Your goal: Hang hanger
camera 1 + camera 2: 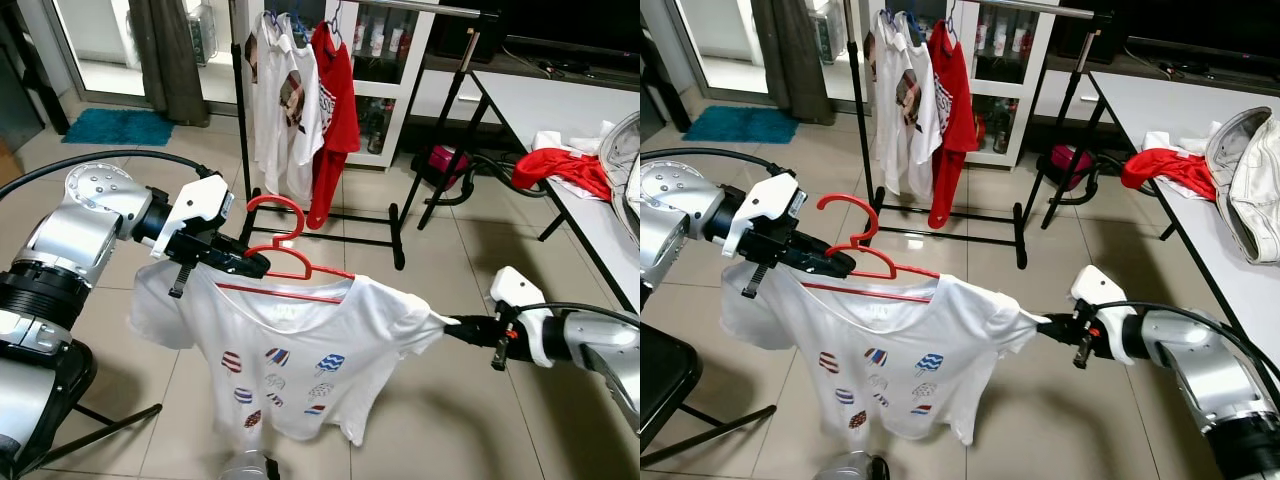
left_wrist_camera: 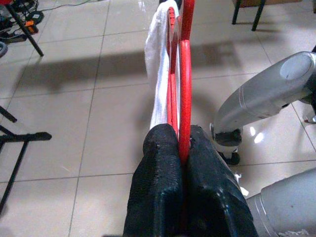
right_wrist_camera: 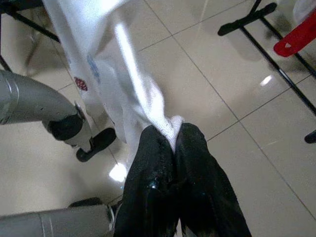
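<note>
Holding the red hanger (image 1: 290, 262) in the air, the left gripper (image 1: 255, 265) is pinching it with both black fingers pressed together on the red plastic, as the left wrist view is showing clearly. A white T-shirt (image 1: 290, 355) with small striped prints is hanging on this hanger, in front of the robot and above the tiled floor (image 1: 450, 400). The right gripper (image 1: 458, 329) is pinching the sleeve tip of the shirt at about 3 o'clock from the hanger, with its fingers closed on the white cloth, so the shirt is being stretched between the two arms.

The clothes rack (image 1: 400, 130) is standing at about 12 o'clock from the hanger, well apart from it, and it is already carrying white shirts (image 1: 285, 100) and a red shirt (image 1: 335, 100).

I am judging that the carrying step is in hand and the hanging itself is not yet done. The next move is probably calling for walking nearer to the rack, lifting the hook above the top bar, and letting the sleeve go so the shirt is falling freely.
</note>
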Robot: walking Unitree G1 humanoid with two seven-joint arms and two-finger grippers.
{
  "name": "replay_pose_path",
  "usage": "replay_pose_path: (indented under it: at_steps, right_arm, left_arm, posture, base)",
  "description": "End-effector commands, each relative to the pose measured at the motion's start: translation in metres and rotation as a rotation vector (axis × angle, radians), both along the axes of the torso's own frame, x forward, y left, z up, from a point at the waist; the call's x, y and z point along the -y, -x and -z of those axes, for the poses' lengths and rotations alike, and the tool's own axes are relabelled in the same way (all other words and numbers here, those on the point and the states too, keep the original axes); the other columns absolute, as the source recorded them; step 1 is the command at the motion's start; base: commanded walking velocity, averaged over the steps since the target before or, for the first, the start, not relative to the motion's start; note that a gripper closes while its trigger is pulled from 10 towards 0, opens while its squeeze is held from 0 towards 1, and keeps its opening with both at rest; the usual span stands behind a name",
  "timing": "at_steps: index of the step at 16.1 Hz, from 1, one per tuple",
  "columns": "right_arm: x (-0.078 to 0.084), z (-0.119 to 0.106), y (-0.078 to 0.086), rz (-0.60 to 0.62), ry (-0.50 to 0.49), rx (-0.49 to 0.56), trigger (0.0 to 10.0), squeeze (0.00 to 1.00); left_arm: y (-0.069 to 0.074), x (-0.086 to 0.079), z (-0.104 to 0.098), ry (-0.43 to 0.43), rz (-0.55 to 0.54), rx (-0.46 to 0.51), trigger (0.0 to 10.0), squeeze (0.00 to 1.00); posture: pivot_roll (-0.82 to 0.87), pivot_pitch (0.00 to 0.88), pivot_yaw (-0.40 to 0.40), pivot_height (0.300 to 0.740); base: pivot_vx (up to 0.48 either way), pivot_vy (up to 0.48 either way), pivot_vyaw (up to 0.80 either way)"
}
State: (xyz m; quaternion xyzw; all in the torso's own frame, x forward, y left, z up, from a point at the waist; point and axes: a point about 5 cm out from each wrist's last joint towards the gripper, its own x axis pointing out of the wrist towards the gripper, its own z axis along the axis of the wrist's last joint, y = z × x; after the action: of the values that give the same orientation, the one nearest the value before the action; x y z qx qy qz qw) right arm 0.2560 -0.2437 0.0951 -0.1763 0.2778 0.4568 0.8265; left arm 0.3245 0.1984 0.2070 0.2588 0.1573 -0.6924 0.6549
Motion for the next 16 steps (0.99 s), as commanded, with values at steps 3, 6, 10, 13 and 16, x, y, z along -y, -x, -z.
replay_pose_path:
  at_steps: [3, 6, 10, 13, 16]
  right_arm:
    - [0.001, -0.002, 0.007, -0.029, -0.006, 0.006, 7.3, 0.0]
    - [-0.011, -0.006, 0.01, -0.066, -0.087, -0.012, 10.0, 1.0]
    - [0.002, -0.007, 0.021, -0.085, -0.02, -0.075, 10.0, 1.0]
    - [0.018, -0.017, 0.019, -0.04, 0.011, -0.046, 10.0, 1.0]
    - [-0.014, -0.074, 0.004, -0.096, -0.235, 0.147, 10.0, 1.0]
  left_arm:
    - [-0.004, -0.001, -0.01, 0.011, -0.008, 0.043, 0.0, 0.0]
    - [-0.005, 0.0, -0.01, 0.011, -0.015, 0.047, 0.0, 0.0]
    - [-0.006, -0.001, -0.01, 0.007, -0.021, 0.052, 0.0, 0.0]
    - [-0.006, 0.001, -0.008, 0.012, -0.016, 0.049, 0.0, 0.0]
    - [-0.006, 0.006, -0.002, 0.001, -0.002, 0.053, 0.0, 0.0]
  posture:
    - [-0.04, 0.0, -0.044, 0.74]
    - [-0.04, 0.0, -0.042, 0.74]
    - [-0.04, 0.0, -0.042, 0.74]
    - [-0.04, 0.0, -0.04, 0.74]
    - [-0.04, 0.0, -0.033, 0.74]
  base:
    - [0.0, 0.0, 0.0]
    - [0.0, 0.0, 0.0]
    - [0.0, 0.0, 0.0]
    - [0.0, 0.0, 0.0]
    - [0.0, 0.0, 0.0]
